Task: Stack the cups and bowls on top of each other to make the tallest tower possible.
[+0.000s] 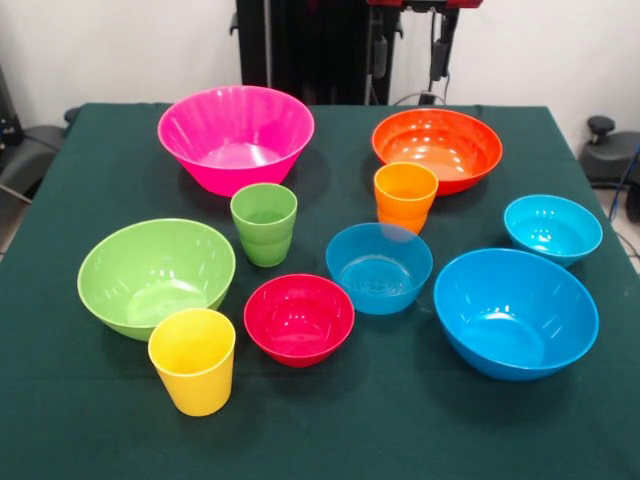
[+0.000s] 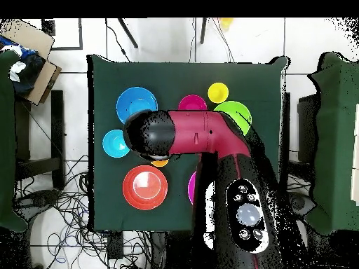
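cups (image 1: 264,222) upright, unstacked | bowls (image 1: 235,135) separate (all open-side up)

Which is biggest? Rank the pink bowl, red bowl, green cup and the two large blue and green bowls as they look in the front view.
1. Pink bowl, large blue bowl and light green bowl: alike, and nearness makes ranking unsure.
2. Red bowl.
3. Green cup.
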Controlling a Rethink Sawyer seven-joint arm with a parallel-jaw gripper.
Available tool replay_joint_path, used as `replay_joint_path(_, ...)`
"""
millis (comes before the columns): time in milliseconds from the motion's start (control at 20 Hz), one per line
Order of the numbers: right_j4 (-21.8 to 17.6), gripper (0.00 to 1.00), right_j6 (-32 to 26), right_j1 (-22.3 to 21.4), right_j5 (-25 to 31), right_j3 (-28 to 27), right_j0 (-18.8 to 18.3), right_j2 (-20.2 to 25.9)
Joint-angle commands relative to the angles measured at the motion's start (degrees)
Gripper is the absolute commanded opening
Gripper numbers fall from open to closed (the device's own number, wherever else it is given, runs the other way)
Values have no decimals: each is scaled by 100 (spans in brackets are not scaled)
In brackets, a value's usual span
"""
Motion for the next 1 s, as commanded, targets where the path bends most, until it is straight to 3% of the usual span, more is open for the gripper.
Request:
replay_joint_path(50, -220, 100, 311, 161, 197, -95, 81, -30)
replay_joint_path(1000, -411, 100, 195, 609, -625, -47, -42, -113)
